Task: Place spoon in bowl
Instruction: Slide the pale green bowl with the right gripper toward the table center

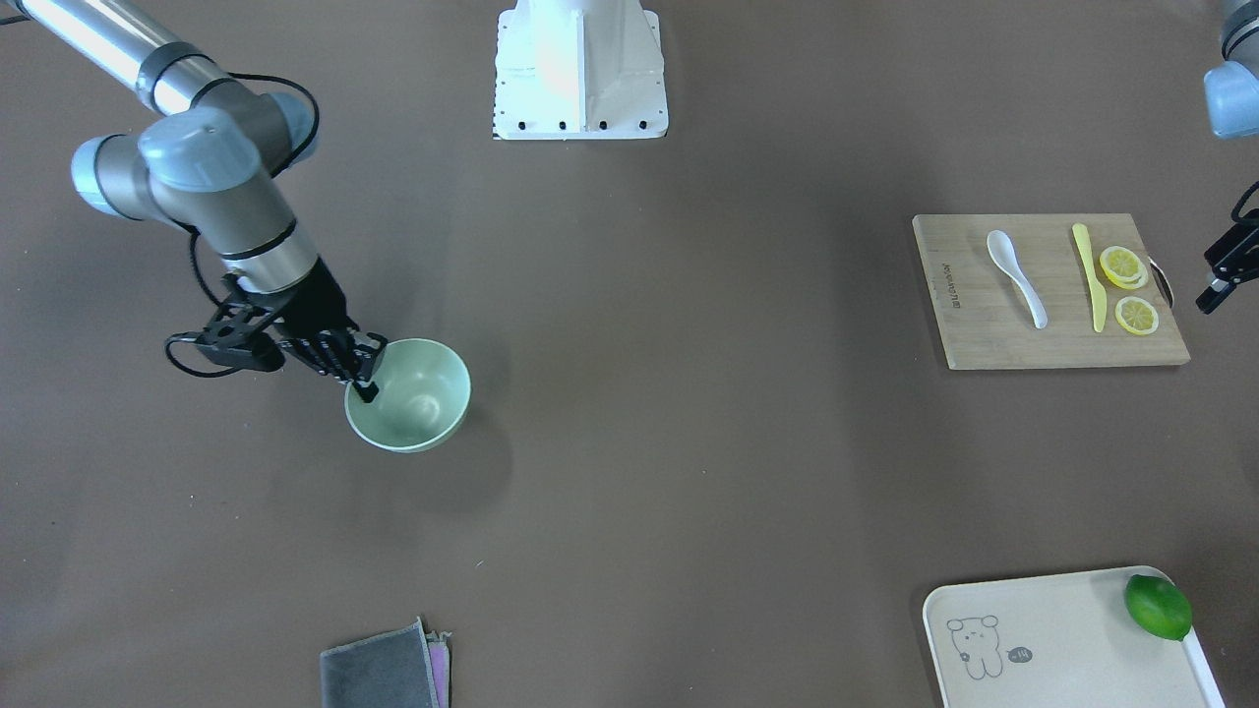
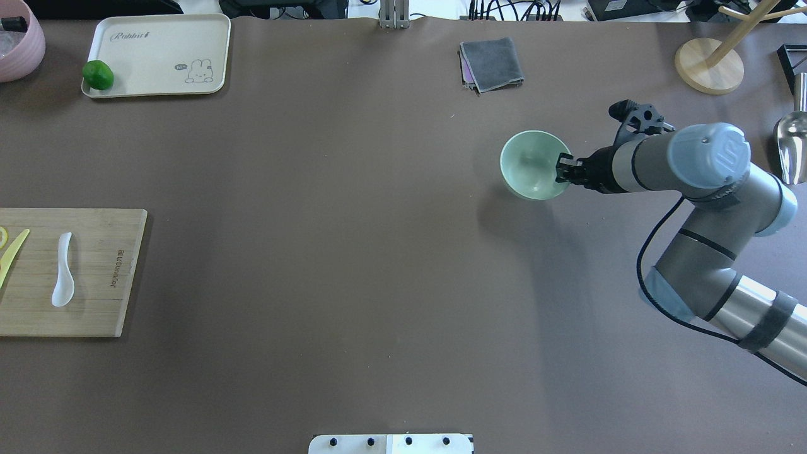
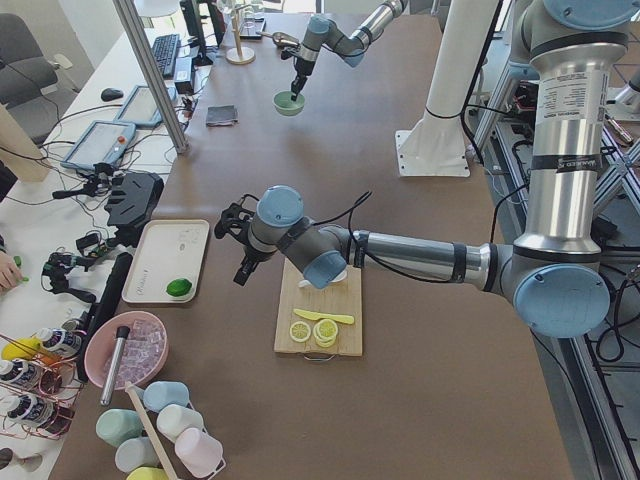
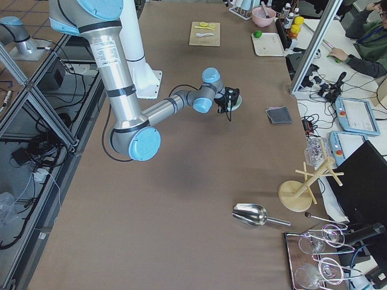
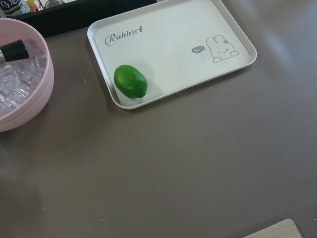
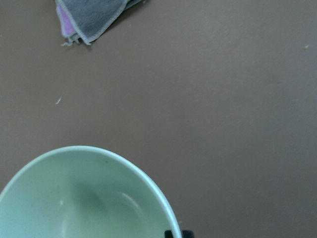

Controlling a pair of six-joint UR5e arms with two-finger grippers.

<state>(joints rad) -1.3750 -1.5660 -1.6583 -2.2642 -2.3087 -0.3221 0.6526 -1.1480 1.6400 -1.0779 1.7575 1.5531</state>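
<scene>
The white spoon (image 1: 1018,275) lies on a wooden cutting board (image 1: 969,334) at the table's left end; it also shows in the overhead view (image 2: 63,271). The mint-green bowl (image 1: 418,398) is far off on the right side (image 2: 533,165). My right gripper (image 1: 366,382) is shut on the bowl's rim, one finger inside and one outside (image 2: 561,171). The bowl's shadow falls apart from it, so it looks lifted a little. The right wrist view shows the bowl (image 6: 74,198) close below. My left gripper (image 1: 1218,283) hangs beside the board's outer end; it is wide open.
A pale-yellow knife (image 1: 1090,280) and lemon slices (image 1: 1123,267) share the board. A tray (image 2: 157,38) with a lime (image 2: 98,75) and a pink ice bowl (image 2: 19,44) stand at the far left. A grey cloth (image 2: 492,63) lies beyond the mint-green bowl. A metal scoop (image 2: 791,142) is at the right edge.
</scene>
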